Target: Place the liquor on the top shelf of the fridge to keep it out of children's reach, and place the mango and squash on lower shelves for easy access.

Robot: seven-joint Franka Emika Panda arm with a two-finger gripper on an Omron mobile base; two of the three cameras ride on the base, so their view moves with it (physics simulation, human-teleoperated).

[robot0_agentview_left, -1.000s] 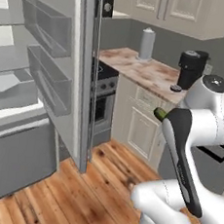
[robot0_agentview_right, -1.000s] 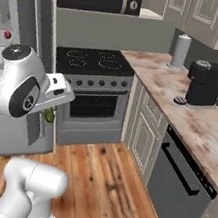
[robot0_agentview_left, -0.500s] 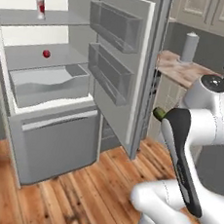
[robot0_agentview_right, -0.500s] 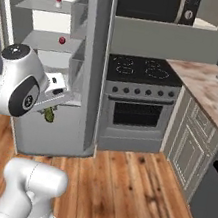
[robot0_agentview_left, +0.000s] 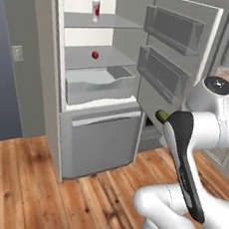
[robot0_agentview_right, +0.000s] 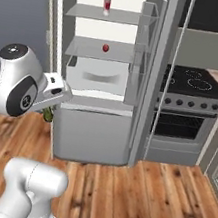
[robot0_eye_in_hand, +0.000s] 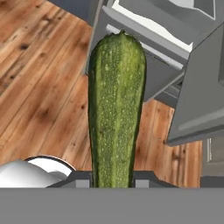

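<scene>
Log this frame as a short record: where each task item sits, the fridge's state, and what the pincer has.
liquor: upright on the top shelf
mango: on the shelf below
squash: in the pincer, outside the fridge
fridge: door open
pincer: shut on the squash, held above the wood floor
left to do: squash onto a lower shelf

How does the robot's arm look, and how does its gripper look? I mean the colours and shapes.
The arm is glossy white with rounded, bulging links, a round grey cap on one joint, and a long dark band running along one link. No loose cables are visible. The gripper shows two small dark grey finger tips.
</scene>
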